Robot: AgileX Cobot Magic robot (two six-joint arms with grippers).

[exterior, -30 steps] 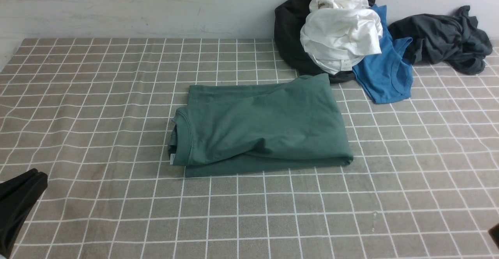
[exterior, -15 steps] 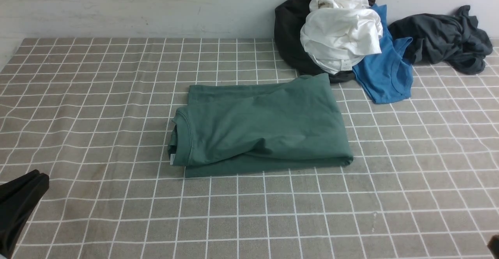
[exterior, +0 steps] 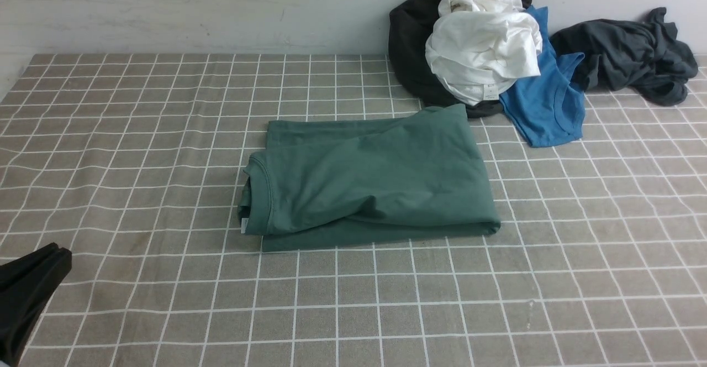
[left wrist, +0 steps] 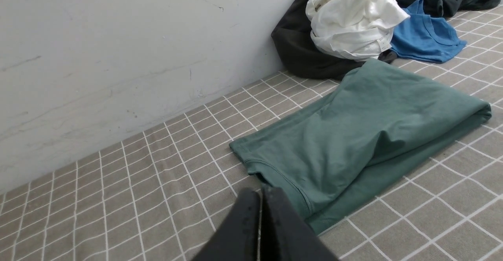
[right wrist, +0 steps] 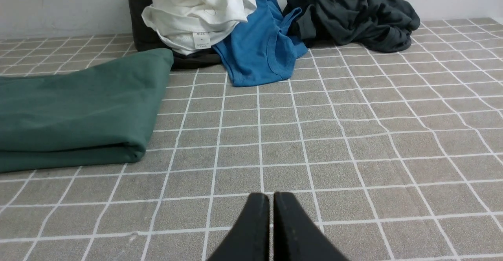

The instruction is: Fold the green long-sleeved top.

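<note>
The green long-sleeved top [exterior: 367,179] lies folded into a compact rectangle in the middle of the checked tablecloth, its collar at the left end and a fold along the near edge. It also shows in the left wrist view [left wrist: 353,135] and the right wrist view [right wrist: 78,107]. My left gripper [exterior: 52,253] hangs high at the near left corner, shut and empty, well away from the top; its tips [left wrist: 261,192] press together. My right gripper [right wrist: 271,196] is shut with nothing in it, over bare cloth to the right of the top, and is out of the front view.
A heap of clothes lies against the back wall at the right: a white garment [exterior: 483,52] on a black one [exterior: 409,41], a blue tee [exterior: 544,101] and a dark grey garment [exterior: 629,54]. The checked tablecloth [exterior: 138,135] covers the table.
The right gripper's tip, at the lower right corner of the front view a second ago, has slid out of the frame. The left gripper has barely shifted. The top lies unchanged.
</note>
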